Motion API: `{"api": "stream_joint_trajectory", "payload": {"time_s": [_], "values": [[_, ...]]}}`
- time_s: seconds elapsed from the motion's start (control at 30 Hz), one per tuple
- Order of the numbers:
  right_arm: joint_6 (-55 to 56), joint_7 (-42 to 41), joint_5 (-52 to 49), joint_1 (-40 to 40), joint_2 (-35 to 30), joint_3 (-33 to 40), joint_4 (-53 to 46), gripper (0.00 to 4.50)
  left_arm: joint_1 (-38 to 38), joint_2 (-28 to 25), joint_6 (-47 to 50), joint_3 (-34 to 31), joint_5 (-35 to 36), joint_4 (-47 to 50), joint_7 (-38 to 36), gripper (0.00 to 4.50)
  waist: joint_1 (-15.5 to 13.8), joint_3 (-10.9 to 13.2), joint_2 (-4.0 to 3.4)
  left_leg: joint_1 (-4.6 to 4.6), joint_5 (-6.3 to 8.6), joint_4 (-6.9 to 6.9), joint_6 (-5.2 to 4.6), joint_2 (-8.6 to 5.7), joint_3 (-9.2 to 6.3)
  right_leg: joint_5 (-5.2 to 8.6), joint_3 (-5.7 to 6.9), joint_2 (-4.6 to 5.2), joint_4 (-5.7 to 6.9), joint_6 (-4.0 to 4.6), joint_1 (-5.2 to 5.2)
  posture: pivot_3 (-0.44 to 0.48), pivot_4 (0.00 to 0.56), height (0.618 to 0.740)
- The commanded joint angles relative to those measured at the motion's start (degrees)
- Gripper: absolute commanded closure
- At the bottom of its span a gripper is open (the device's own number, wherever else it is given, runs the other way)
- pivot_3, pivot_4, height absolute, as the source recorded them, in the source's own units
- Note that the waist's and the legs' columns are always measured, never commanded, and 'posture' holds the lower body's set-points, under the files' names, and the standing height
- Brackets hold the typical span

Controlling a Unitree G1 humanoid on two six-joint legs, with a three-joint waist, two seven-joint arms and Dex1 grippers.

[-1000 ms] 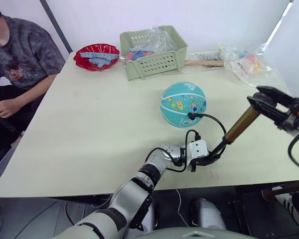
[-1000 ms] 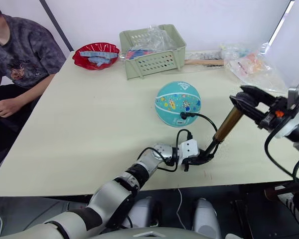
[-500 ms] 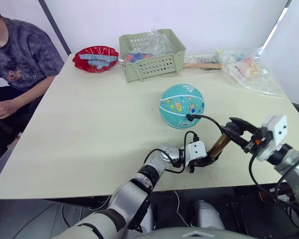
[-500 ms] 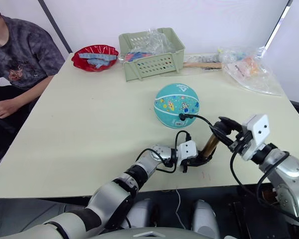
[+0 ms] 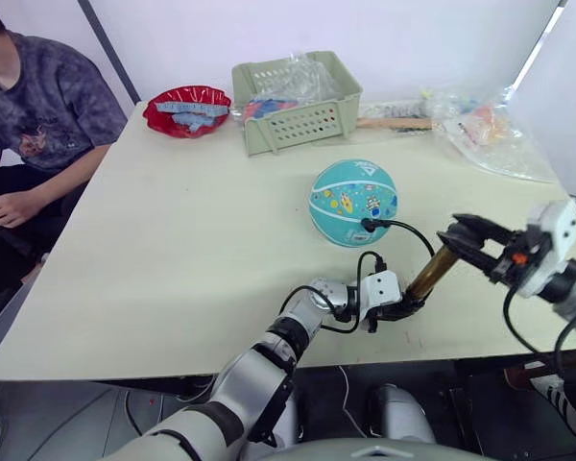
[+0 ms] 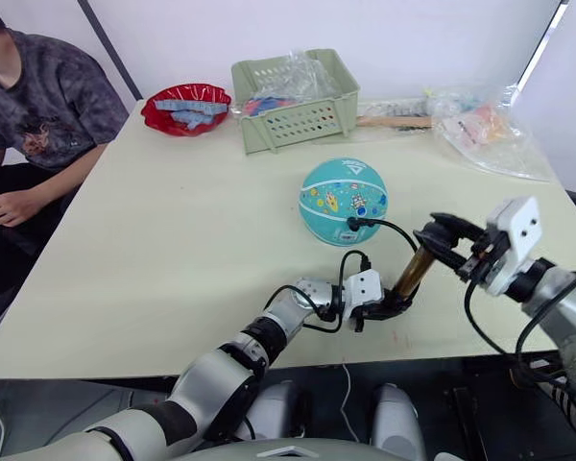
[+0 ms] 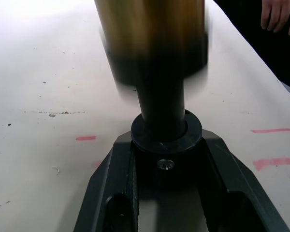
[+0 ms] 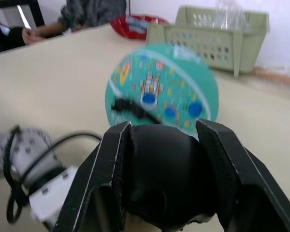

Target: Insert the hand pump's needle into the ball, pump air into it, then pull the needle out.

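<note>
Hand pump (image 5: 430,276) tilted, gold-brass barrel; left hand (image 5: 400,309) grasps its black base; right hand (image 5: 470,237) grips T-handle; hose plugged into teal ball (image 5: 353,202).

Bright, even light falls from above on the table (image 5: 173,240), with soft shadows. Both wrist views are blurred: the ball (image 8: 162,92) smears, and the pump (image 7: 152,48) too.

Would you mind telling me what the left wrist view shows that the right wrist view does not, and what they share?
Left wrist view alone: the left gripper clamped on the black base of the hand pump, its gold cylinder above, and red marks on the table.

Right wrist view alone: the right gripper shut on the pump's black handle, the ball with the hose fitting in it, the green basket.

Both: the table and a person's hand at its edge.
</note>
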State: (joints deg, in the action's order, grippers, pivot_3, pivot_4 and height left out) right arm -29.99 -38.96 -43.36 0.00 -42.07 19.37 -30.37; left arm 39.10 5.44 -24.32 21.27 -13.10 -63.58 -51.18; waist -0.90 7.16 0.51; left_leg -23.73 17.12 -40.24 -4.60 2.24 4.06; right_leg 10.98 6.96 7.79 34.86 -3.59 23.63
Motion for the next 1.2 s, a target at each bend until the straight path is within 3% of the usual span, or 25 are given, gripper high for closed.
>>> {"api": "stream_joint_trajectory", "payload": {"time_s": [0.03,0.3,0.57,0.9,1.07,1.2], "values": [[-2.8,0.8,-9.6,-5.8,-3.5,8.9,-1.5,2.9,-2.7,-1.6,1.9,2.6,-3.1,-4.3,-0.5,3.37,0.0,0.1,-0.12,0.0,0.0,0.0,0.0,-0.01,0.0,0.0,0.0,0.0,0.0,0.0,0.0,0.0,0.15,0.74],[-10.0,4.1,-22.7,-15.3,-9.6,17.4,4.0,2.9,-2.7,-1.7,1.8,2.6,-3.2,-4.2,-0.6,3.37,0.0,0.4,-0.13,-0.02,0.0,-0.03,0.0,-0.05,0.02,-0.05,-0.01,0.08,0.0,-0.09,-0.01,0.0,0.15,0.74],[-11.6,5.2,-24.7,-15.3,-9.1,16.8,4.1,2.9,-2.9,-1.8,1.9,2.5,-3.0,-4.0,-0.8,3.37,0.0,0.5,-0.21,-0.06,-0.01,-0.03,0.0,-0.09,0.06,-0.09,-0.01,0.12,0.0,-0.15,0.01,0.0,0.15,0.74],[-6.0,0.9,-10.0,-1.9,-4.1,5.6,0.1,2.9,-3.0,-1.7,2.1,2.4,-2.9,-3.8,-0.7,3.37,0.2,0.1,0.13,0.06,0.0,-0.03,-0.01,-0.03,0.05,-0.09,-0.03,0.05,0.01,-0.18,-0.07,0.0,0.15,0.74],[2.4,1.5,2.2,5.5,3.0,-5.2,1.2,2.9,-3.3,-1.9,2.1,2.4,-3.0,-3.6,-0.7,3.37,0.2,-0.5,0.66,0.13,0.0,0.02,0.0,0.08,-0.01,-0.05,-0.01,-0.11,0.0,-0.15,-0.07,0.0,0.15,0.74],[10.6,-0.2,13.7,9.8,4.8,-12.5,4.7,2.9,-3.5,-1.9,2.1,2.5,-3.0,-3.4,-0.7,3.37,0.3,-0.7,0.67,0.2,0.01,0.02,0.0,0.11,0.02,-0.03,-0.05,-0.12,0.01,-0.1,-0.08,0.0,0.15,0.74]]}}
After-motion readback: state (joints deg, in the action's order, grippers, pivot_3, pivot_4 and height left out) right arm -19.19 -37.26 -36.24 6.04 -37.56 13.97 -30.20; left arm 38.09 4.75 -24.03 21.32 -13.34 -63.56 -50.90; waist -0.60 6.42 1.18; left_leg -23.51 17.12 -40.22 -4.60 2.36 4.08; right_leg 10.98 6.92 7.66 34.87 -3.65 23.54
